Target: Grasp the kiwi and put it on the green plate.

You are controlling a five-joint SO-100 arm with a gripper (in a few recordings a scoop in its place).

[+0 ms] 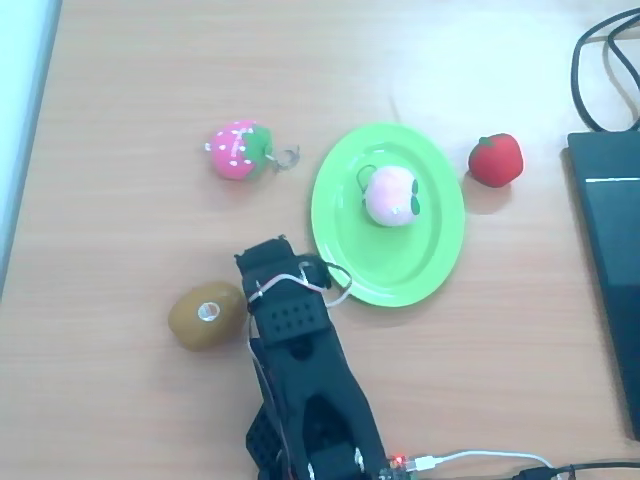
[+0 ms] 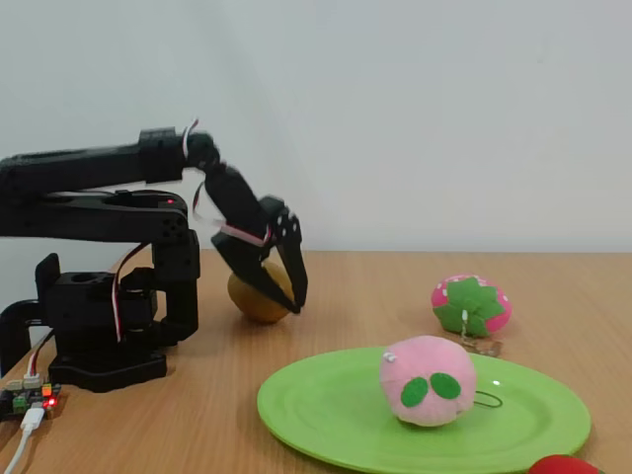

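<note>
Lying nearest in the fixed view, the green plate (image 2: 326, 415) carries a pink peach (image 2: 428, 380) on the worktop (image 2: 217, 425). Behind it, the black arm's gripper (image 2: 281, 286) points down just in front of the kiwi (image 2: 252, 296). From overhead, the kiwi (image 1: 207, 316) sits on the worktop just left of the gripper (image 1: 285, 262), apart from the plate (image 1: 420, 270). The jaws stand shut. Farther back sit a pink strawberry (image 2: 471, 304) and, overhead, a red strawberry (image 1: 496, 159).
</note>
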